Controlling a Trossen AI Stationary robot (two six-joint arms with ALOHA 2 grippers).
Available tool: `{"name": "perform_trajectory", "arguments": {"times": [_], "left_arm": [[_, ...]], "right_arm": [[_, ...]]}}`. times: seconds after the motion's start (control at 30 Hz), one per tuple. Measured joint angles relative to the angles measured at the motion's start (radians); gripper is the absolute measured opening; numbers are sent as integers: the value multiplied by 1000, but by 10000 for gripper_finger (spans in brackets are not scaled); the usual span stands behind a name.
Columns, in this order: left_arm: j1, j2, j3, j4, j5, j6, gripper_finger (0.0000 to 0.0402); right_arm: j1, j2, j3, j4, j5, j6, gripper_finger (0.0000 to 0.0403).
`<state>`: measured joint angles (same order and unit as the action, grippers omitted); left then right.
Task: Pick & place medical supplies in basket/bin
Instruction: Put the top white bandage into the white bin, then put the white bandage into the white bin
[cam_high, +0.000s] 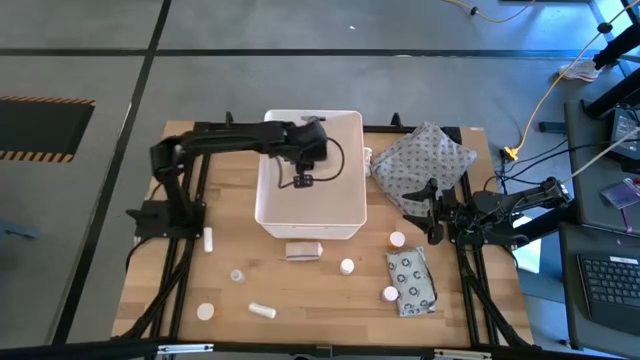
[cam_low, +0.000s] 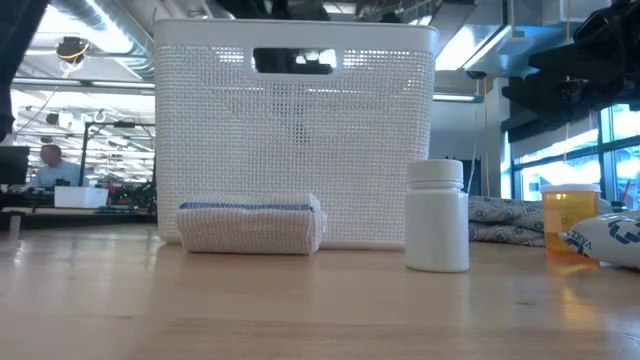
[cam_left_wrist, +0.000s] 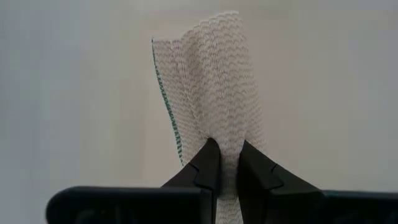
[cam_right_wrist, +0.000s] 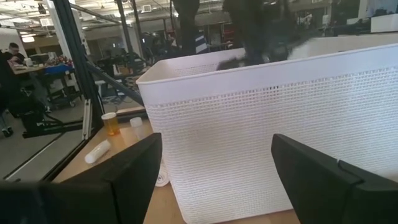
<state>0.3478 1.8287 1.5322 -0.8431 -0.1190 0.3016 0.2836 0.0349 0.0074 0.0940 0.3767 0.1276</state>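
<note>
Pinched between the left gripper fingers is a tan bandage, hanging over the inside of the white bin. Risk: cloth snags on a finger at release, or the loose end drapes over the rim & slips out.

Right gripper waits w/ fingers spread beside the bin, near the dotted cloth bundle.

Count on table, high view: 1 bandage roll, approx. 7 bottles/vials, 1 ring-printed packet, 1 bin.

A tan woven bandage roll is lying just in front of the white rectangular plastic tub, the grey dotted cloth bundle sitting beside the tub's right.
</note>
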Motion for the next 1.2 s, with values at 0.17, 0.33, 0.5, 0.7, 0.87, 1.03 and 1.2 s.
{"name": "perform_trajectory", "arguments": {"times": [0.17, 0.33, 0.5, 0.7, 0.87, 1.03, 1.2], "left_arm": [[10, 93, 5, -44, 15, 23, 33], [16, 139, 5, -50, 14, 25, 41], [16, 150, 5, -49, 8, 26, 44], [16, 151, 5, -24, 7, 34, 45], [15, 151, 5, -20, -35, 35, 65], [16, 151, 5, 21, -120, 37, 107], [15, 127, 6, 34, -221, 42, 139]], "right_arm": [[0, 0, 0, -1, 0, -2, 304], [0, 0, 0, -2, 0, -2, 304], [0, 0, 0, -2, 0, -2, 304], [0, 0, 0, -2, 0, -2, 304], [0, 0, 0, -2, 0, -2, 304], [0, 0, 0, -2, 0, 0, 304], [0, 0, 0, -2, 0, 2, 304]]}}
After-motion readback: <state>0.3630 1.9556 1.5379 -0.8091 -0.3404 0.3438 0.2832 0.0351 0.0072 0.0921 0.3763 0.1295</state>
